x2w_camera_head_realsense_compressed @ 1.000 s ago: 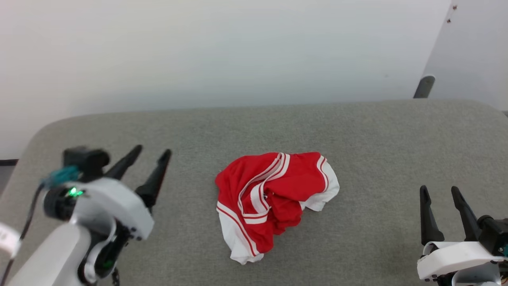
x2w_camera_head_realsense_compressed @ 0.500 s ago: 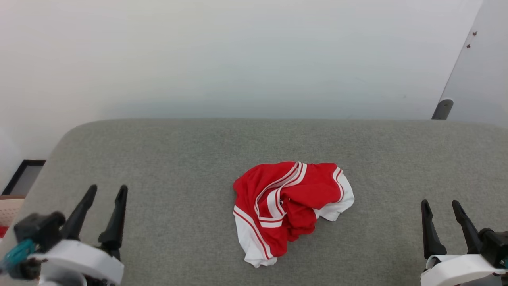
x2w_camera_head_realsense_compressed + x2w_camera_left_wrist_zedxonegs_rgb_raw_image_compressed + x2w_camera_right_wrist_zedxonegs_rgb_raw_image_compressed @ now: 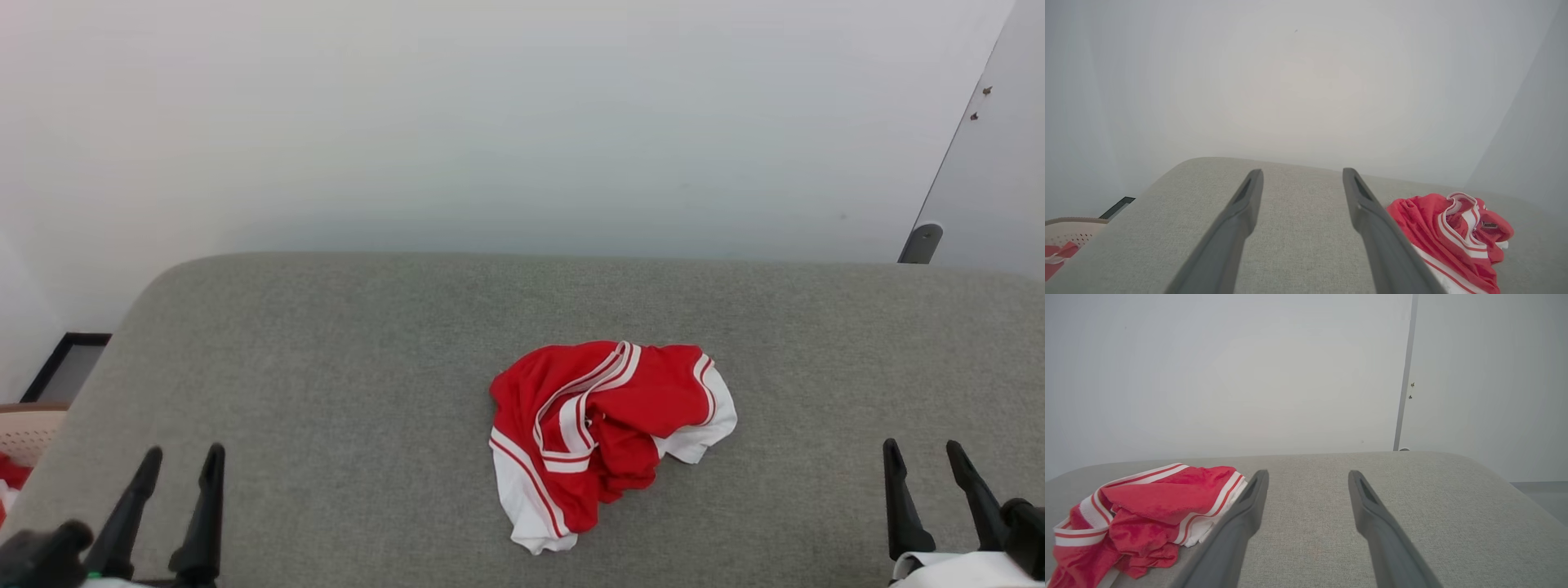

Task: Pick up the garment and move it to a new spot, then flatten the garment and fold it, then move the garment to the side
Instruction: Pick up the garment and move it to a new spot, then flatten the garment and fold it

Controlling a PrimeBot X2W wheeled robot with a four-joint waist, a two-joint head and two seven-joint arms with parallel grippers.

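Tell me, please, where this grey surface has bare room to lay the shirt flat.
Bare patches on the surface: the wide stretch between the left gripper and the garment, the narrower one between the garment and the right gripper, and the strip behind the garment up to the far edge. The crumpled garment takes the middle.

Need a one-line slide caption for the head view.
Crumpled red shirt lies on the grey table, between the open left gripper and open right gripper, touched by neither.

The garment (image 3: pixel 645 396) is soft red cloth, crumpled, with white striped trim. The tabletop (image 3: pixel 326 367) wears matt grey woven fabric, finely rough. The left hand (image 3: pixel 185 449) and right hand (image 3: pixel 923 446) have smooth, matt dark fingers (image 3: pixel 1237 228), plastic by the look. The wall (image 3: pixel 490 122) is smooth, matt
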